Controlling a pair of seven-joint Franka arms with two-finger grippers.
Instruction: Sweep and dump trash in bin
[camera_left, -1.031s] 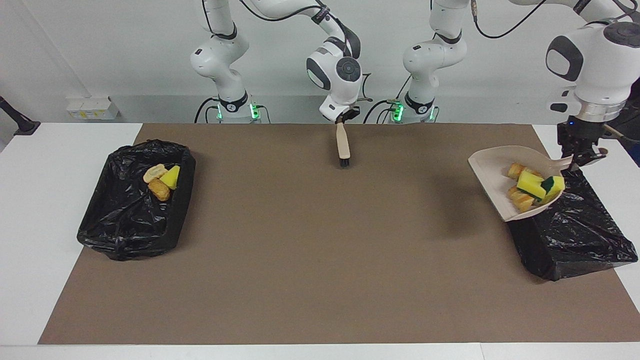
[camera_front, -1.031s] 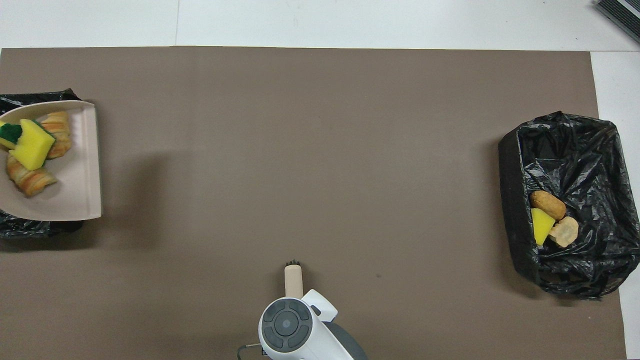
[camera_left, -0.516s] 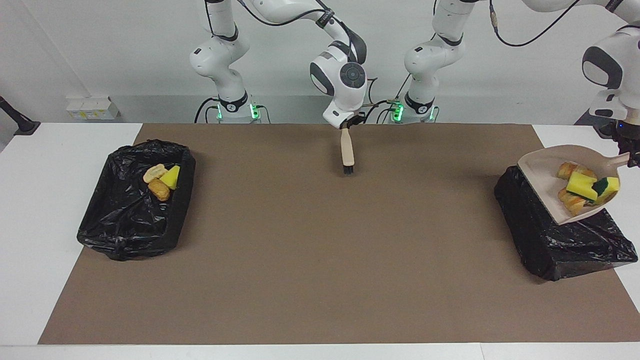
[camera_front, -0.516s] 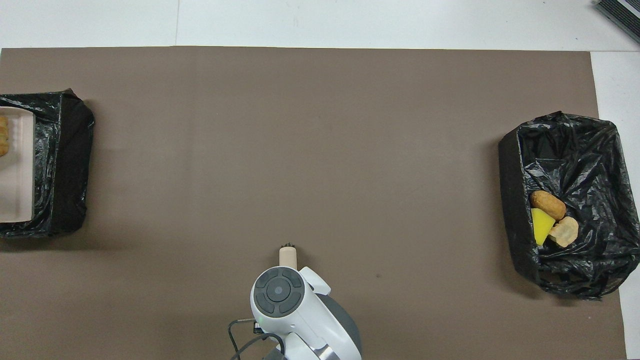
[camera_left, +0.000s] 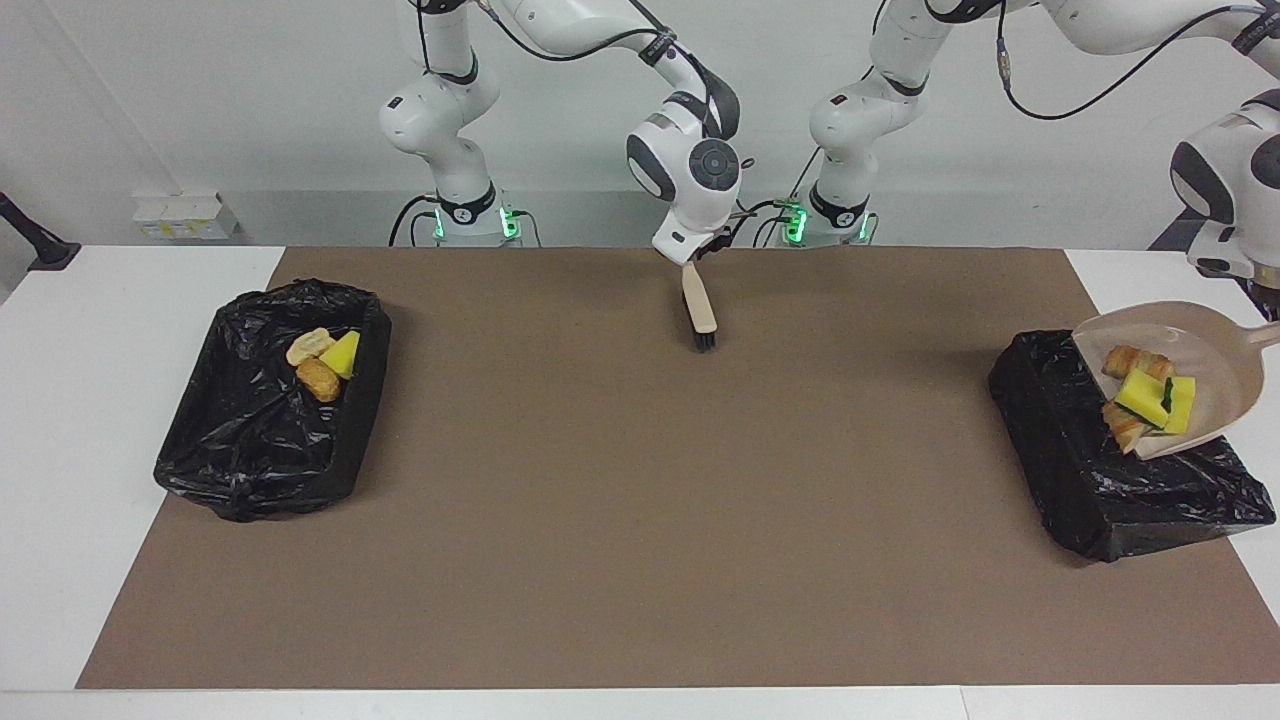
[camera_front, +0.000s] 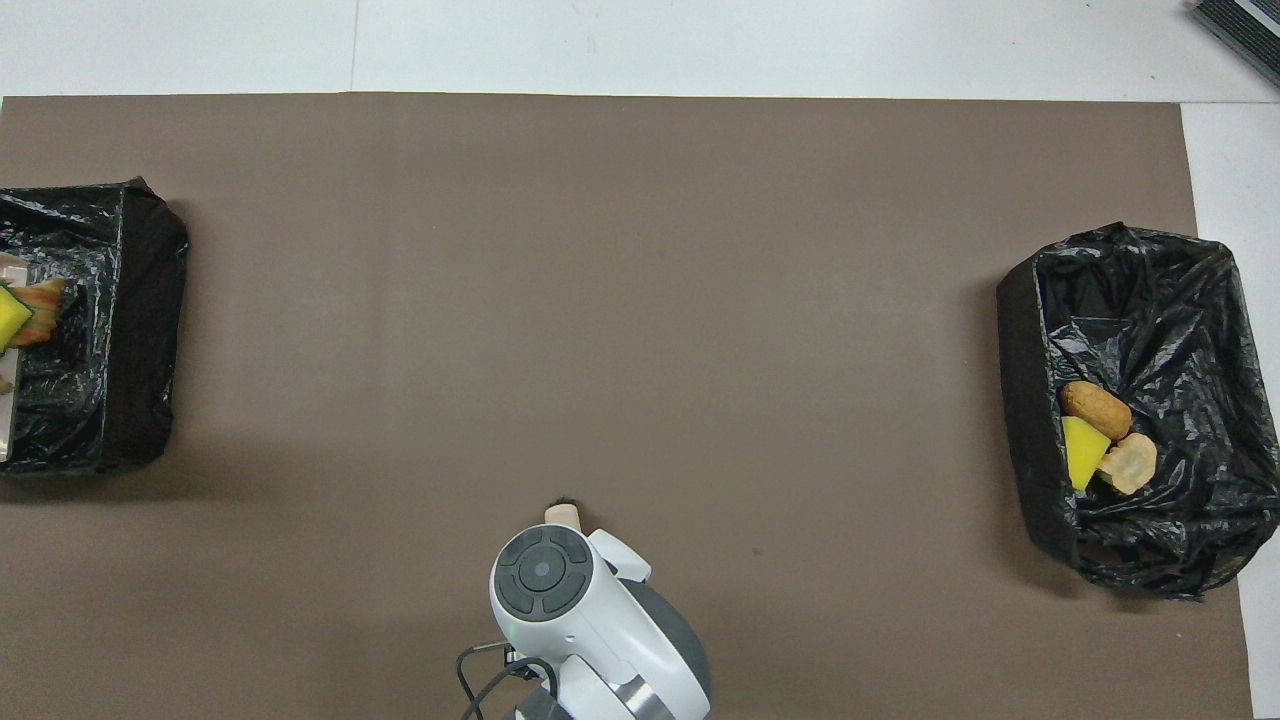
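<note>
- Beige dustpan handle is clamped in the left claw, at the left arm's end of the desk.
- Below that claw, the pan tilts over a black-lined bin; four pieces of trash, sponge and bread-like lumps, lie in it.
- The right claw is over the brown mat with the brush hanging from it, bristles down; I cannot tell whether it grips.
- Well away, at the right arm's end, a second bin holds three more scraps.
</note>
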